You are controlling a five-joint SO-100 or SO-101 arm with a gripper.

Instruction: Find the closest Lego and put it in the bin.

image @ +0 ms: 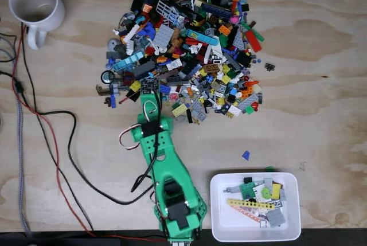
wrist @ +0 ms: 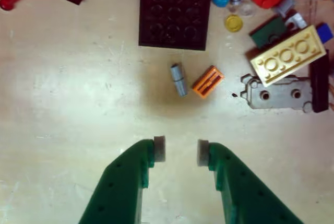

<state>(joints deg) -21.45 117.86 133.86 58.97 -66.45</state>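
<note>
Table [image: 321, 120] is bare plywood. Biggest thing on it is the Lego pile [image: 189, 39], spread across the top middle of the fixed view. My arm [image: 163, 171] comes next, green, base at the bottom edge, stretched up toward the pile's lower left fringe. Bin [image: 221, 229] sits right of my base at the bottom, well apart from the pile. Mug [image: 35, 4] is top left. Cables [image: 63, 160] trail down the left side.

Progress: bin already holds several pieces, I count roughly 10 to 13, incl. a long yellow beam and a green plate. Most of the pile is left. 1 blue piece [image: 245, 155] lies alone between pile and bin.

Pose: arm extended, wrist pitched down over the table just short of the pile edge. In the wrist view my pincer [wrist: 181, 151] is apart, nothing between the pads, hovering above bare wood.

Closest candidates ahead of the tips in the wrist view, big to small: black plate [wrist: 176, 9], tan 2x3 brick [wrist: 288, 55], grey part [wrist: 276, 92], orange tile [wrist: 207, 82], grey pin [wrist: 178, 80]. The pin and orange tile are nearest and lie just beside each other, slightly ahead of the gap. I judge this as the approach step: next is reach forward, drop, close on 1 of them.
</note>
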